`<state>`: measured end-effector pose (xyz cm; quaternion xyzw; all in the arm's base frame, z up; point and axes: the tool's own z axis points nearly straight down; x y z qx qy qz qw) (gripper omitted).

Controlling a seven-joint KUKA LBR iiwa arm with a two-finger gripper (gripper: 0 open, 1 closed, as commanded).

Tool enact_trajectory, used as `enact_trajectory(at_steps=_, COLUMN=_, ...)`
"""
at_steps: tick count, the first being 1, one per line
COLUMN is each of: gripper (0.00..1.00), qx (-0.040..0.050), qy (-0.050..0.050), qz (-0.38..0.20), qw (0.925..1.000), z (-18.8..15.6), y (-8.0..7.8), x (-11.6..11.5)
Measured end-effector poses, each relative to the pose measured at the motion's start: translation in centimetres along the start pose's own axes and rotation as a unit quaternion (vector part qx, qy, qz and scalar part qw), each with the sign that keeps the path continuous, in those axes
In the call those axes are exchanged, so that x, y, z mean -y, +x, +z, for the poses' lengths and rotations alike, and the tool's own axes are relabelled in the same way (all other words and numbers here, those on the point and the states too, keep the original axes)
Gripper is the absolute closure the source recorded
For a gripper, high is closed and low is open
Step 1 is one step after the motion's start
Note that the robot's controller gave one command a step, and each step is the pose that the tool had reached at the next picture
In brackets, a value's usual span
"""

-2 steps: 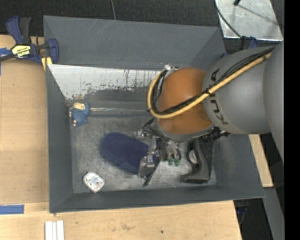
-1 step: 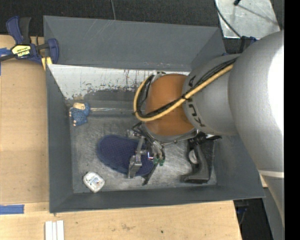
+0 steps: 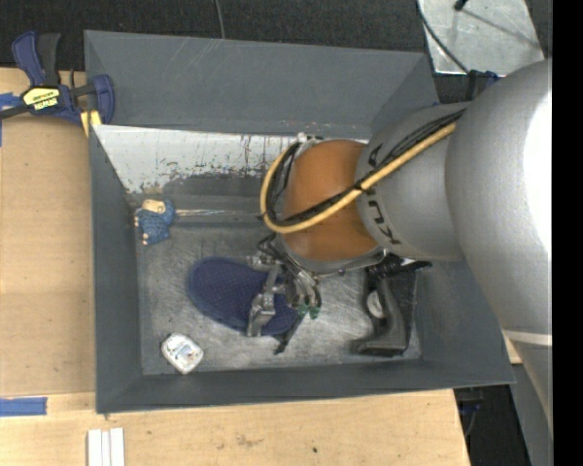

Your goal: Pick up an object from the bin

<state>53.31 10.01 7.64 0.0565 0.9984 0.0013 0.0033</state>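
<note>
My gripper [image 3: 277, 309] hangs low in the middle of the bin, under the orange wrist cover. Its metal fingers reach down onto the right edge of a dark blue soft cloth thing [image 3: 223, 291] that lies flat on the bin floor. Whether any of the cloth sits between the fingers I cannot make out. Right of the gripper, a black angular tool [image 3: 389, 314] with a round white dial lies near the bin's right wall.
A small blue toy figure with a tan head [image 3: 154, 220] lies at the back left. A small white and blue rounded thing [image 3: 183, 352] sits in the front left corner. The arm covers the bin's back right part.
</note>
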Motion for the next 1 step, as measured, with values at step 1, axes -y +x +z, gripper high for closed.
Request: enact_trajectory(at_steps=1, gripper=1.0, qx=0.0019, qy=0.0, qz=0.023, qw=0.9997, z=-14.98, y=0.05, x=-0.12)
